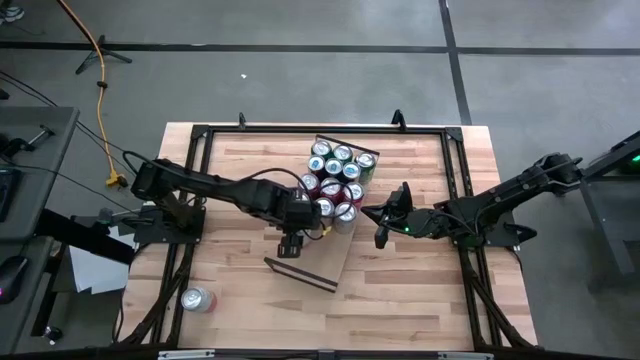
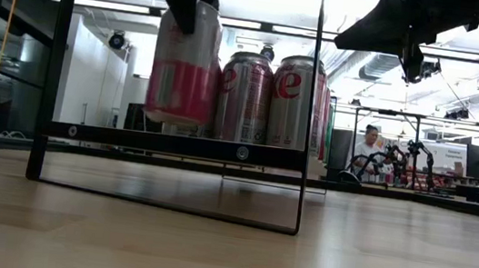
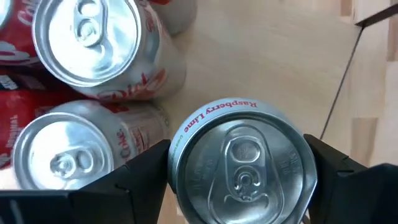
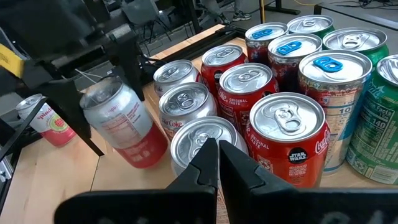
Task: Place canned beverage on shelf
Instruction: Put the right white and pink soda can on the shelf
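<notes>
A pink and silver can (image 3: pixel 242 158) sits between the two dark fingers (image 3: pixel 140 171) of the left tool (image 1: pixel 291 243), gripped at its sides and held at a tilt just beside the cluster of cans (image 1: pixel 337 180) standing on the light-wood shelf (image 1: pixel 345 258). Seen from above, the shelf is near the middle of the counter (image 1: pixel 240 290), with the cans packed at its far end and its near end bare up to a dark rail (image 1: pixel 300 274). The left wrist view looks down on the held can's silver lid, where the rim reads "Raspberry Lime". The right wrist view shows the same can from the side, leaning, with small print too fine to read, and nearer cans marked "Coca-Cola", "Star Wars", "Original Taste" and "Diet Coke", plus green cans at the edge. That view also shows the right tool (image 4: pixel 218 163) with its fingers pressed together and holding nothing, pointed at the cluster. The low view alone shows the held can's base lifted slightly above the shelf board, beside silver cans with red lettering, and a person (image 2: pixel 368 150) far off in the room. The high and right wrist views show a spare can (image 1: pixel 198 299) lying on its side near the counter's front left corner.
</notes>
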Robot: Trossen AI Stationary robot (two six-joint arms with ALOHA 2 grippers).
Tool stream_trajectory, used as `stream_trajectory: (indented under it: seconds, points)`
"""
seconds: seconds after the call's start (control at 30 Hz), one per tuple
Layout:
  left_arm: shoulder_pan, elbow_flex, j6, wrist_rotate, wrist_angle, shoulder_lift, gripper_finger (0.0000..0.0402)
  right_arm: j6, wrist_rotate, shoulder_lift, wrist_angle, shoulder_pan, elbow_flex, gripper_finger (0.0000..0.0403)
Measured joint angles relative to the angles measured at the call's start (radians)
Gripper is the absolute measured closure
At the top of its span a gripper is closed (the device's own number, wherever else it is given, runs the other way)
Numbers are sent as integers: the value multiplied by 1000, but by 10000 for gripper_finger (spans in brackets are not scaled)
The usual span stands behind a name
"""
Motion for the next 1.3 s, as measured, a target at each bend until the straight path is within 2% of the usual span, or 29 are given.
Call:
stream_trajectory:
  seconds: [0.23, 0.87, 1.03, 1.3]
  points:
    - [0, -67, 31, -1, 43, 1, 161, 0, 0, 0, 0, 0, 0, 402]
    - [9, -69, -46, -25, 46, 1, 159, -3, 0, 0, 0, 0, 0, 402]
    - [9, -69, -36, -27, 48, 0, 136, -1, 0, 0, 0, 0, 0, 402]
    - [8, -69, -22, -24, 48, 0, 68, -1, 0, 0, 0, 0, 0, 402]
